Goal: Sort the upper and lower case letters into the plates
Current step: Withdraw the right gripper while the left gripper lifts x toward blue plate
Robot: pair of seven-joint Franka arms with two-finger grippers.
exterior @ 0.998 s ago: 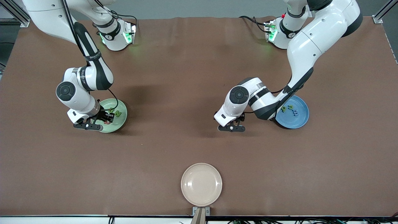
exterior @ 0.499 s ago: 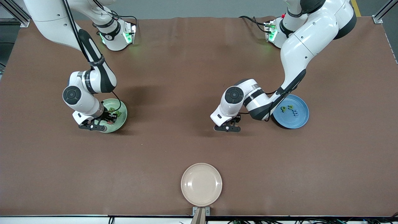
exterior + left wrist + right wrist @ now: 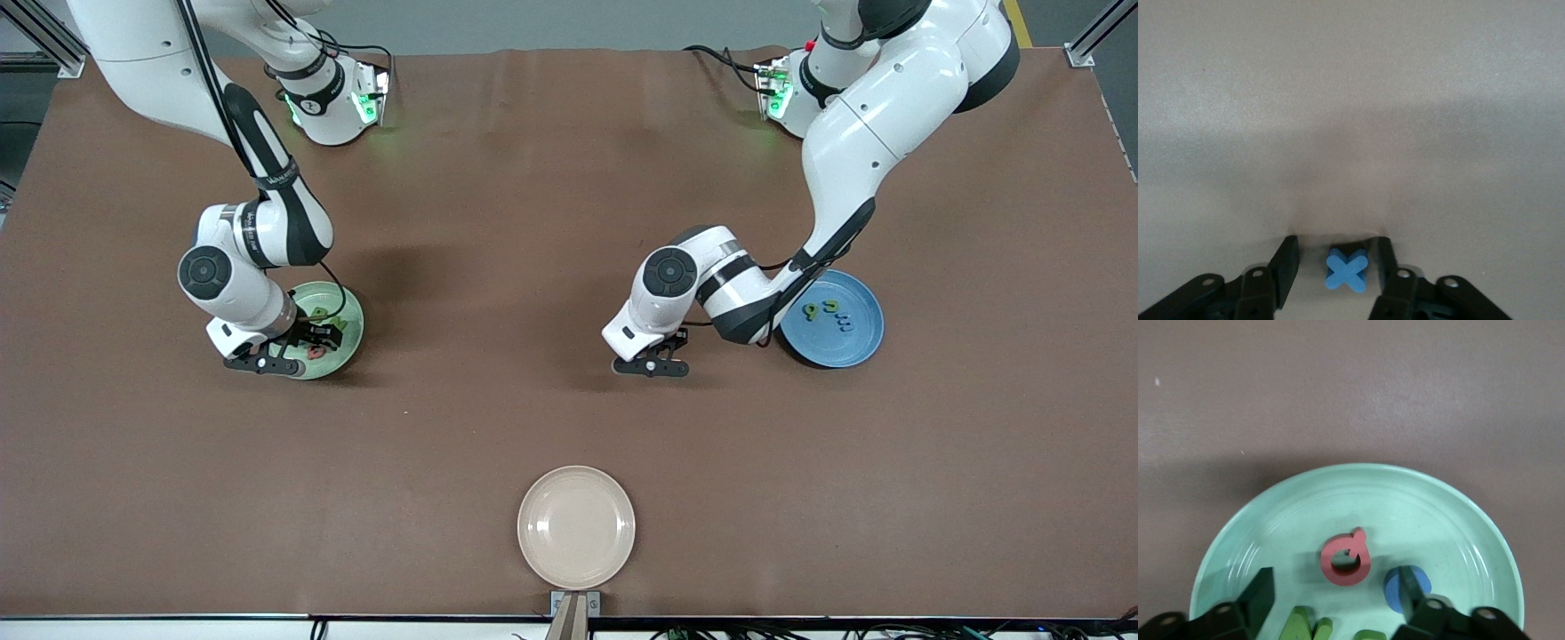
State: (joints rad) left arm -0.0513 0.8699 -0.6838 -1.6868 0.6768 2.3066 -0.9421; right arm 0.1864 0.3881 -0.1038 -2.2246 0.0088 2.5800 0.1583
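A blue letter x [image 3: 1347, 270] lies on the bare brown table. My left gripper [image 3: 1336, 263] is down around it, open, with a small gap on each side; in the front view this gripper [image 3: 669, 348] is beside the blue plate [image 3: 836, 347], which holds small letters [image 3: 831, 308]. My right gripper [image 3: 1335, 590] hangs open over the pale green plate [image 3: 1431, 513]. A red letter [image 3: 1346, 560] lies loose on that plate between the fingers, with a blue round letter [image 3: 1395, 587] and green letters [image 3: 1305, 627] beside it. The front view shows the right gripper [image 3: 311, 342] over the green plate [image 3: 352, 331].
A cream-beige plate [image 3: 576, 526] with nothing on it sits near the table's front edge, by a small bracket [image 3: 574, 604]. Both arm bases [image 3: 333, 107] stand along the table's back edge.
My right gripper has opened and the red letter now lies loose on the green plate. My left gripper's fingers have drawn closer together around the blue x. Both hands shifted only slightly.
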